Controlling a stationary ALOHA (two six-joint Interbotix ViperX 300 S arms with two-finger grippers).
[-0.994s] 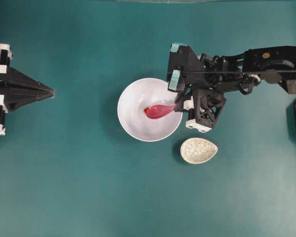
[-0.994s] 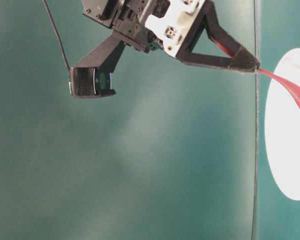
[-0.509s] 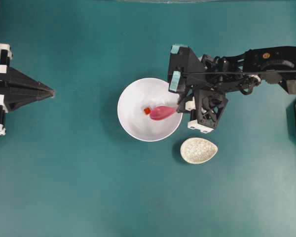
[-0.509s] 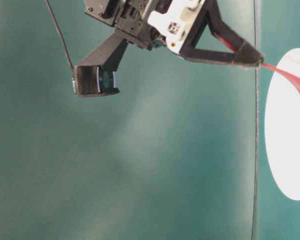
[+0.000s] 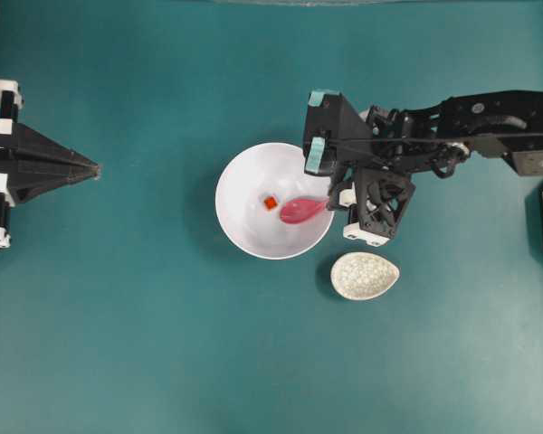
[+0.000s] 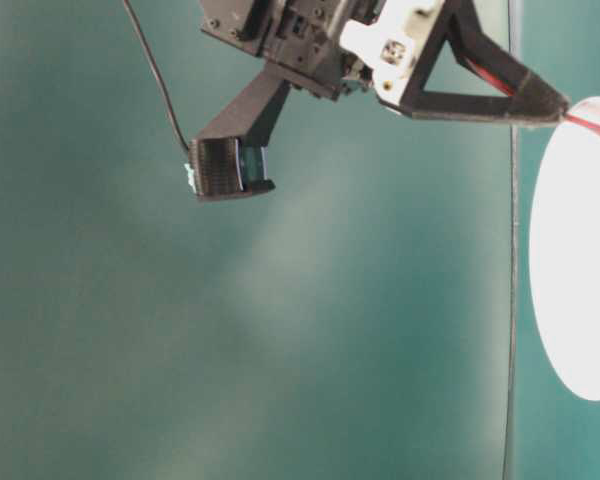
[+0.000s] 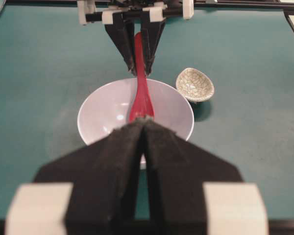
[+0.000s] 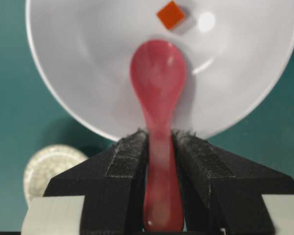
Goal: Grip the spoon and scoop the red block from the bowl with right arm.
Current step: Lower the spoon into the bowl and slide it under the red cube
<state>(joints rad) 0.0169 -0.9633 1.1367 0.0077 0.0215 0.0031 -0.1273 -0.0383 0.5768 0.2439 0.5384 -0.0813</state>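
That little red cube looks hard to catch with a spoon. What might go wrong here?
The red block lies just beyond the empty spoon tip, so a push might slide it up the bowl wall instead of scooping it. The right gripper holds only the thin handle, so the spoon could twist.

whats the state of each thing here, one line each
spoon: clamped by its handle, scoop over the bowl, empty
red block: loose in the bowl, just past the scoop tip
bowl: upright on the table, holding only the block
speckled dish: upright beside the bowl, empty
right gripper: shut on the spoon handle
left gripper: shut, holding nothing, away from the bowl
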